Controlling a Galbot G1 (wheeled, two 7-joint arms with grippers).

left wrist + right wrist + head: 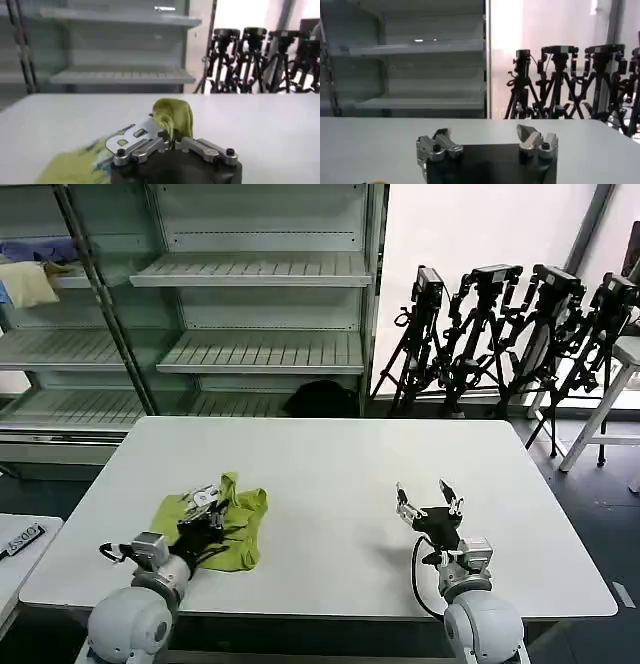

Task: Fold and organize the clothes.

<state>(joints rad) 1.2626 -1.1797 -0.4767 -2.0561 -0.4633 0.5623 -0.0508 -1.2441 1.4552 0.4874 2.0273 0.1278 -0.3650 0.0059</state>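
The clothes are one lime yellow-green shirt point(235, 524), partly folded on the white table point(330, 474) at its front left. My left gripper point(205, 502) is raised above the table and is shut on a pinched fold of the shirt point(172, 117), which stands up between the fingertips of my left gripper point(171, 136). A white print on the shirt shows beside the jaws. My right gripper point(428, 499) hovers open over the bare table at the front right, apart from the shirt. In the right wrist view my right gripper point(487, 140) holds nothing.
Metal shelves point(260, 274) stand behind the table, with a pale yellow cloth point(28, 284) and a blue-purple cloth point(40, 250) on the far left shelf. Camera tripods point(510, 334) line the back right. A white stool point(615, 384) stands at the right.
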